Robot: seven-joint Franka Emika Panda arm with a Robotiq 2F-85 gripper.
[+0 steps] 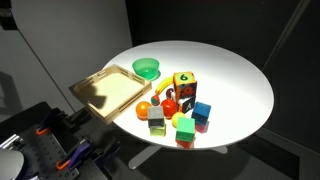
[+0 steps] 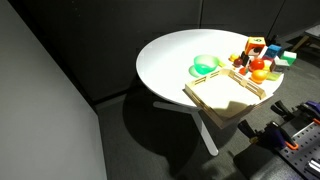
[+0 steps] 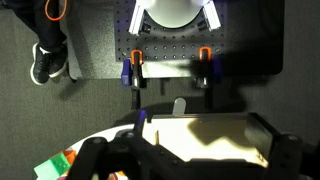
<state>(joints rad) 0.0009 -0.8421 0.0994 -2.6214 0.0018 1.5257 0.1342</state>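
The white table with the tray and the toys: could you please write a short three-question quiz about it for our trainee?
1. True or false: the green bowl lies inside the wooden tray.
2. Which figure shows on the numbered block? A: 2. B: 6. C: 4.
3. In a word, what shape is the top of the table?
Key: 1, false: it stands on the table, outside the tray. 2, B. 3, round.

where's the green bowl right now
In both exterior views the green bowl sits on the white table, beside the wooden tray, near the toy blocks.
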